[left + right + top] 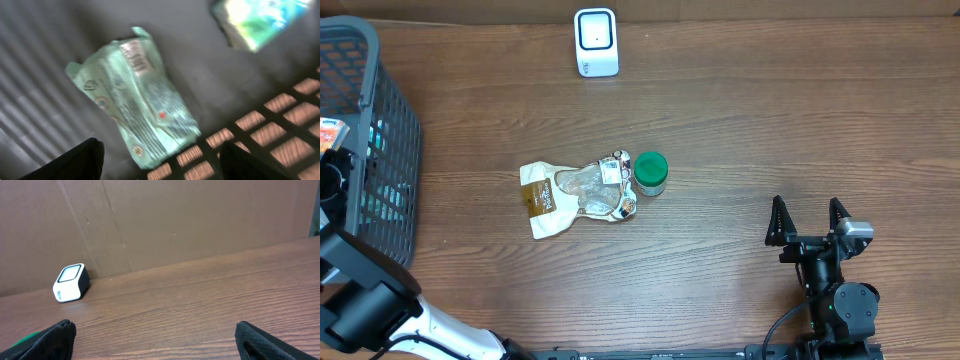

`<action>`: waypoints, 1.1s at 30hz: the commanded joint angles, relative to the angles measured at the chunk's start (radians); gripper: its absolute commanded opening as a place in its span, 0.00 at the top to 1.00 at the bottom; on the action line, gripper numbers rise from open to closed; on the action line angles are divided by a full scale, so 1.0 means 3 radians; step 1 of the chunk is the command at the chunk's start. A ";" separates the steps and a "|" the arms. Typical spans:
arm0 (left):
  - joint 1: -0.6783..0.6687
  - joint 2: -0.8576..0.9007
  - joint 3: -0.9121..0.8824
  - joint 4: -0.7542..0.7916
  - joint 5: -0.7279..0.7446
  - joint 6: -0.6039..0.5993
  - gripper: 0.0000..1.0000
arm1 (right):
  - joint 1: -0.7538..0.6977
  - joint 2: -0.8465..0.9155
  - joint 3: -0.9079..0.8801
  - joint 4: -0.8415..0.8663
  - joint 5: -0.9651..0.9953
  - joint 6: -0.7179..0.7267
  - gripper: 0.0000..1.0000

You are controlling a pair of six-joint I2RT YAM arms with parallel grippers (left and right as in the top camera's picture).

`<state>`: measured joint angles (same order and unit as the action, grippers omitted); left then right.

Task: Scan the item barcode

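The dark grey plastic mesh basket [402,170] is the biggest thing here, and the step in hand seems to centre on it. The left gripper [160,150] hangs inside it, over a crinkled pale green foil packet [135,100] that lies flat on the basket floor with its barcode panel facing up. Whether that packet is about to be fetched or is done with, I cannot tell.

If it is to be picked, the fingers should come down across its narrow width, clear of the barcode, and then rise straight up so they do not catch the basket wall. A blurred bright green packet [260,20] lies in the basket beyond it.

Right of the basket, on the table, lie a brown and clear plastic pouch [575,195] and, touching it, a small green-lidded jar [651,172]. The white box-shaped scanner [596,42] stands behind the pouch.

The left fingers [80,162] are spread wide, holding and touching nothing. The right gripper [807,205], far right of the basket, is also spread fully and empty.
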<state>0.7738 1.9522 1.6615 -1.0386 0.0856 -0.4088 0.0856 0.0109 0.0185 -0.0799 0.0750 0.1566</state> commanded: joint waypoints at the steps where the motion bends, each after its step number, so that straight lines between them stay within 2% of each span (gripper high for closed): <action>1: 0.0080 0.0294 -0.0017 0.0055 -0.0149 -0.0247 0.24 | -0.0011 -0.0027 -0.0034 0.0011 0.0008 -0.0005 0.00; 15: 0.0079 0.0805 -0.0017 0.0107 -0.0318 -0.0243 0.28 | -0.0011 -0.0027 -0.0034 0.0011 0.0008 -0.0005 0.00; 16: 0.0079 0.0815 -0.0017 0.0121 -0.0324 -0.0177 0.43 | -0.0011 -0.0027 -0.0034 0.0011 0.0006 -0.0005 0.00; 17: 0.0079 0.0815 -0.0015 0.0122 -0.0323 -0.0107 0.87 | -0.0011 -0.0027 -0.0034 0.0011 0.0008 -0.0004 0.00; 18: 0.0079 0.0813 -0.0006 0.0112 -0.0320 -0.0081 0.96 | -0.0011 -0.0027 -0.0034 0.0011 0.0008 -0.0004 0.00; 21: 0.0106 0.0810 0.0149 -0.0058 -0.0308 -0.0081 0.96 | -0.0011 -0.0027 -0.0034 0.0011 0.0008 -0.0004 0.00; 24: 0.0118 0.0805 0.0558 -0.0420 -0.0306 -0.0080 0.96 | -0.0011 -0.0027 -0.0034 0.0011 0.0006 -0.0004 0.00; 30: 0.0118 0.0647 0.1877 -0.1169 -0.0141 -0.0020 0.96 | -0.0011 -0.0027 -0.0034 0.0011 0.0008 -0.0005 0.00; 33: 0.0118 0.0370 0.2731 -0.1433 -0.0013 -0.0003 0.96 | -0.0011 -0.0027 -0.0034 0.0011 0.0008 -0.0004 0.00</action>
<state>0.8005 2.1880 2.2688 -1.4269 0.0345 -0.4343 0.0856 0.0109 0.0185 -0.0799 0.0753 0.1566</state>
